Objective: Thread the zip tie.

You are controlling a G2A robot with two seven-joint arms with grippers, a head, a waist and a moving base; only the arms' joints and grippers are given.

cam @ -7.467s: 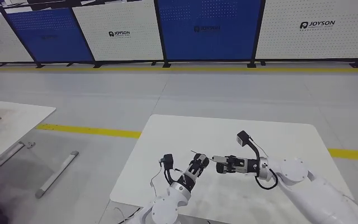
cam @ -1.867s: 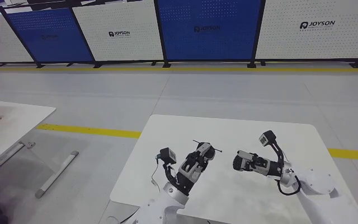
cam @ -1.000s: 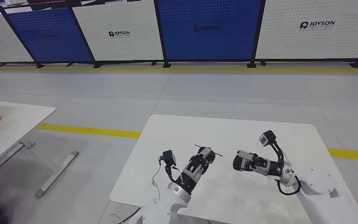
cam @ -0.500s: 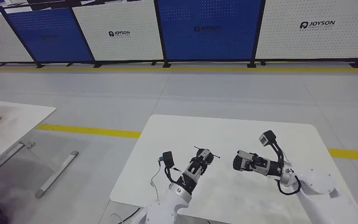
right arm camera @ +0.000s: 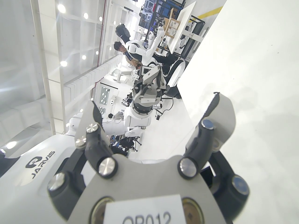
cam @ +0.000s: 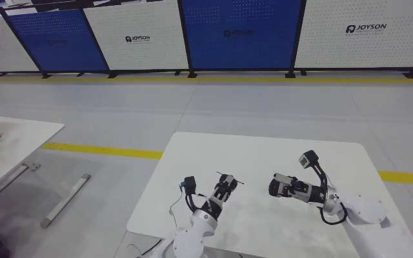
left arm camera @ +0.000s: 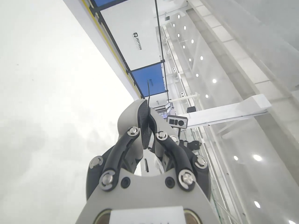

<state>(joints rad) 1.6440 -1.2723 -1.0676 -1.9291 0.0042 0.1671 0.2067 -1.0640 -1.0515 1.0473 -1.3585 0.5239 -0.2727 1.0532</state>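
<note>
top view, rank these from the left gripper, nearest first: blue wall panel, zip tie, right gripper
1. zip tie, pinched in the left gripper itself.
2. right gripper, open, off to its right over the table.
3. blue wall panel, far beyond the table.

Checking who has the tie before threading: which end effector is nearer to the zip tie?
Left. The left end effector is shut on the zip tie, which sticks out beyond it. The right end effector is open and empty, well apart from it.
</note>
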